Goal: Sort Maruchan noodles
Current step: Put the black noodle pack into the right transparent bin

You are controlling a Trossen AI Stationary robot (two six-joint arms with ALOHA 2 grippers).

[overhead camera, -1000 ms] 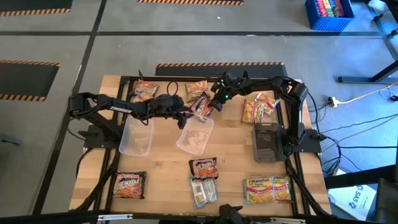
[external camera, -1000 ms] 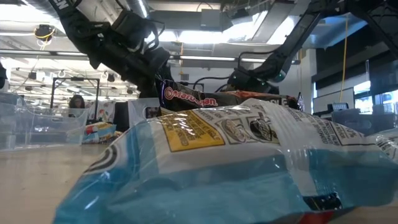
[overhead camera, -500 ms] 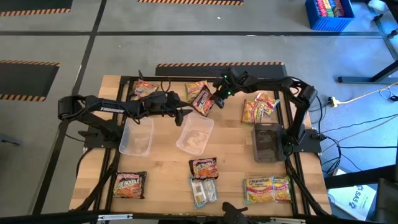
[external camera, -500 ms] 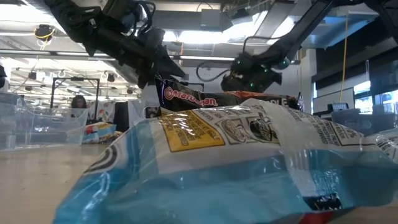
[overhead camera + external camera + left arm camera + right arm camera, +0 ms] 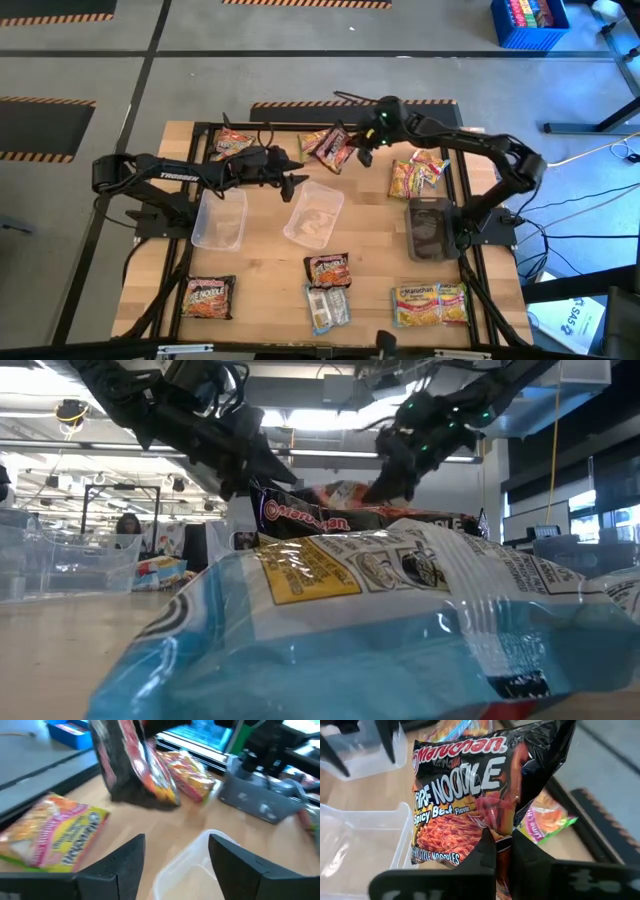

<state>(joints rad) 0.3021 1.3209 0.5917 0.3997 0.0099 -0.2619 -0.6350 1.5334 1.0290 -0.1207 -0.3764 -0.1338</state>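
Right hand (image 5: 501, 851) pinching dark packet (image 5: 480, 795), hanging long-axis vertical

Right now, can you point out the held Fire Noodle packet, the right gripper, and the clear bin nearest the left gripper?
Fire Noodle packet (image 5: 465, 795): right wrist view, printed front.
Right gripper (image 5: 502, 851): right wrist view, between fingertips clamping the packet's edge.
Clear bin (image 5: 316, 216): high view, bin floor.
Left gripper (image 5: 175, 851): left wrist view, between open fingertips.
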